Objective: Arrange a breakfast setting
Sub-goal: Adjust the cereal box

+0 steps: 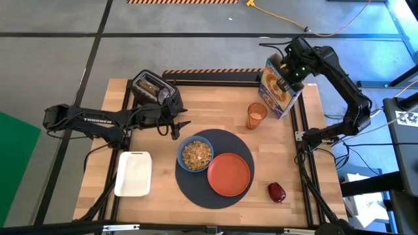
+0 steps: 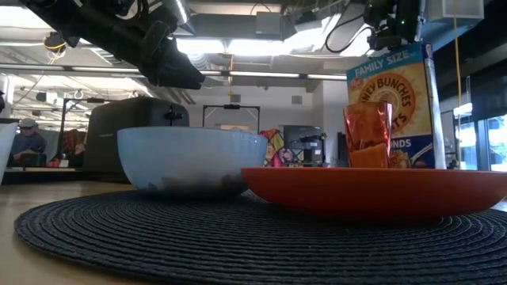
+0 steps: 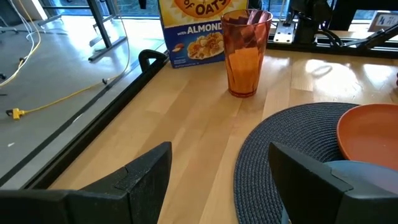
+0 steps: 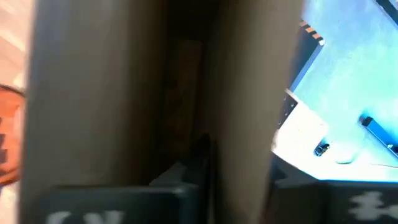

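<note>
Right gripper (image 1: 285, 74) at table's far right corner, fingers opening at cereal box (image 1: 280, 91); left gripper (image 1: 176, 125) fingers released beside blue bowl (image 1: 195, 154).

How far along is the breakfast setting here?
Done: blue bowl filled with cereal and orange plate on the mat, cup beside it. In hand: right gripper at the cereal box top. Left: toaster and fruit untouched.

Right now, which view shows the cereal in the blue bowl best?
The high view: it looks down into the blue bowl at the cereal. The low view shows only its outer wall, the left wrist a rim sliver, the right wrist nothing.
</note>
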